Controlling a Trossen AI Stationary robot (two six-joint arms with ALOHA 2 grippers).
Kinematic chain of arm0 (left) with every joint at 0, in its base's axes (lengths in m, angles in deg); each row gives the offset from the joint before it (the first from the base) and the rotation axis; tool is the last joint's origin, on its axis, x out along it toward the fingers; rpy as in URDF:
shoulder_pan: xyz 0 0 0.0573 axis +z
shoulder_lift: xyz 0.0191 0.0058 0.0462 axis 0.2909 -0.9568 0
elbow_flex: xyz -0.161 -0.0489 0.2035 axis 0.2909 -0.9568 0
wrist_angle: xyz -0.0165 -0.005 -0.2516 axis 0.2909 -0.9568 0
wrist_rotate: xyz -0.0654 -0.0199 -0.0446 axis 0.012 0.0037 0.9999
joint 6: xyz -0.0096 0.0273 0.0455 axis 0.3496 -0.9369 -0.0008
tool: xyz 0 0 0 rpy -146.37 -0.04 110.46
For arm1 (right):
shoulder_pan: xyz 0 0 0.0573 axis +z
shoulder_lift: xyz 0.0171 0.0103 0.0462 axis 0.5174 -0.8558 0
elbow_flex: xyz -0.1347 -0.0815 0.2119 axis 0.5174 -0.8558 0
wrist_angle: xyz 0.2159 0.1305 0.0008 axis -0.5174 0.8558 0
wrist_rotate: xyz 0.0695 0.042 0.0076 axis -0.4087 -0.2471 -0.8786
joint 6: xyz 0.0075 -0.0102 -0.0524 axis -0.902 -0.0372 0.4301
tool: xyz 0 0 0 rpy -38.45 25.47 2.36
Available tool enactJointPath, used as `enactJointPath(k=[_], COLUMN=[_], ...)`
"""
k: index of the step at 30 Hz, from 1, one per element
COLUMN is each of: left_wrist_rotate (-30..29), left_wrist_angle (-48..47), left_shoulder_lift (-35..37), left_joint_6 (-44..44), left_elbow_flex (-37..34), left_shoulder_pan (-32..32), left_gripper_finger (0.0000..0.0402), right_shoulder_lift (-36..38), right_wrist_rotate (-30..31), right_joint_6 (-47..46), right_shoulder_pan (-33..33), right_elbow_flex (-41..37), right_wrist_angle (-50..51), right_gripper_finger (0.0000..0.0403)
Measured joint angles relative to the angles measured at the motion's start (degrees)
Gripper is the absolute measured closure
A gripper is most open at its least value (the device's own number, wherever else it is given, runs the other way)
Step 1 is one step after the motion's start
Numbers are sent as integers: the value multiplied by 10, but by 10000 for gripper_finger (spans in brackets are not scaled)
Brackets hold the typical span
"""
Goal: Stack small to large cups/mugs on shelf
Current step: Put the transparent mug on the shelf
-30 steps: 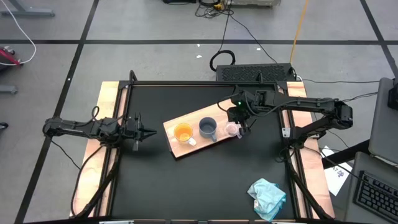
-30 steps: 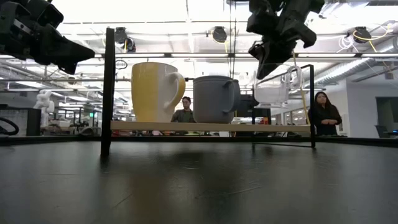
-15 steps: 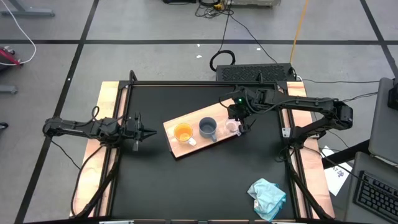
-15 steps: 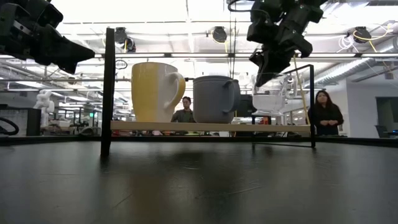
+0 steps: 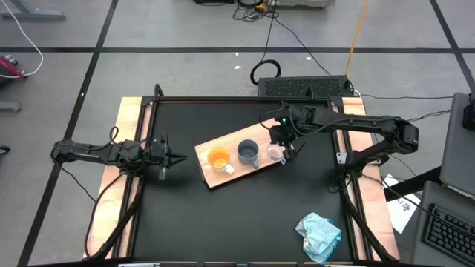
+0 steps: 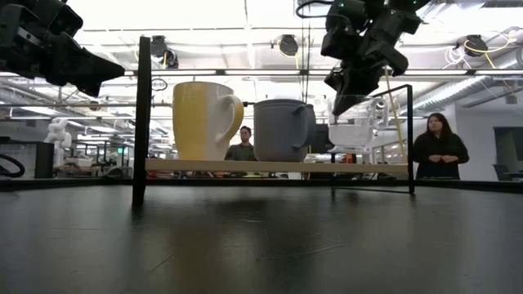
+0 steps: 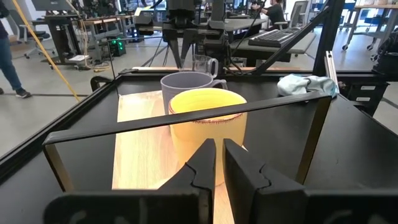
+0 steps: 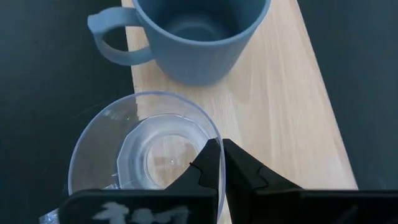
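Observation:
A yellow mug (image 5: 218, 158) and a blue-grey mug (image 5: 247, 153) stand upright by their bases on the light-wood shelf (image 5: 252, 135). Both are handled, and the blue-grey one is the nearer to the shelf's right end. A clear glass cup (image 6: 353, 135) hangs just above that end, beside the blue-grey mug (image 8: 199, 31). My right gripper (image 8: 222, 163) is shut on it. My left gripper (image 5: 177, 157) waits shut at the table's left edge, pointing level toward the yellow mug (image 7: 208, 121), with nothing between its fingers. My right gripper pinches the glass cup's rim and wall (image 8: 215, 138), one finger inside the cup and one outside. The fingers slant down from the table's far right. The cup hangs upright, mouth up, a little clear of the shelf, partly over its edge.
A crumpled teal cloth (image 5: 319, 236) lies near the table's front right corner. Black frame bars (image 6: 143, 122) rise around the table. Two people (image 6: 439, 147) stand in the room beyond. Bare black tabletop lies in front of the shelf.
My right gripper has carried the glass cup down and a little toward the blue-grey mug. The cup stays upright and now hangs closer above the shelf's right end.

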Motion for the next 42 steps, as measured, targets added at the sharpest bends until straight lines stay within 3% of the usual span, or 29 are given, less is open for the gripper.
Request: enactJointPath(k=[18, 42], left_wrist_rotate=[0, 0], left_wrist_angle=[-3, -3], left_shoulder_lift=[0, 0], left_joint_6=[-4, -14], left_elbow_flex=[0, 0], left_shoulder_pan=[0, 0], left_gripper_finger=[369, 369], right_shoulder_lift=[-44, -44], right_wrist_rotate=[0, 1], right_joint_6=[8, 0], right_shoulder_pan=[-27, -37], right_elbow_flex=[0, 0], right_wrist_angle=[-18, -31], right_gripper_finger=[403, 398])
